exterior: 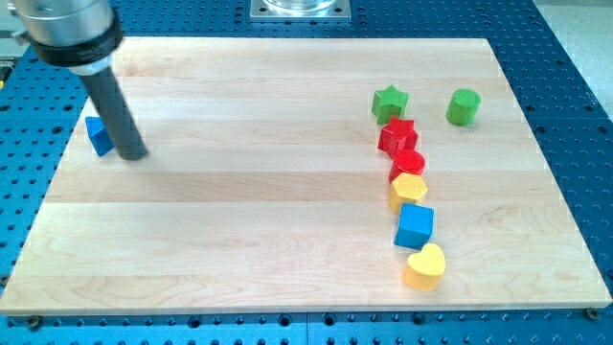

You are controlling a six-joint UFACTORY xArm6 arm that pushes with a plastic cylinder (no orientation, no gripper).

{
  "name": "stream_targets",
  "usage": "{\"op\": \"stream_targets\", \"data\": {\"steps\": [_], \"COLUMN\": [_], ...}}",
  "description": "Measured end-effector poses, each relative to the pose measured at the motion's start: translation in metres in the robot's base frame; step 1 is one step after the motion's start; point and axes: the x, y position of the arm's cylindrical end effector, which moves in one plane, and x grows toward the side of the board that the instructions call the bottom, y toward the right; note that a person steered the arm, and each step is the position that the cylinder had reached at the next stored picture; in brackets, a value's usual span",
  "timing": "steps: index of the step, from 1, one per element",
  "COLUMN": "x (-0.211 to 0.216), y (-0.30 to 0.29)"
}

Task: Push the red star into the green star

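Observation:
The red star (396,135) lies at the view's right, just below the green star (389,102), touching or nearly touching it. My tip (133,153) rests on the board at the far left, far from both stars. It stands right beside a blue block (98,135), which the rod partly hides.
A green cylinder (463,106) sits right of the green star. Below the red star, in a close line running down, are a red cylinder (409,162), a yellow hexagon (408,191), a blue cube (415,225) and a yellow heart (425,265). The wooden board (249,211) lies on a blue perforated table.

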Motion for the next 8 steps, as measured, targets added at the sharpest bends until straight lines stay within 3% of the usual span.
{"op": "stream_targets", "data": {"steps": [3, 5, 7, 8], "x": [-0.024, -0.096, -0.062, -0.071], "y": [0.224, 0.277, 0.372, 0.369]}}
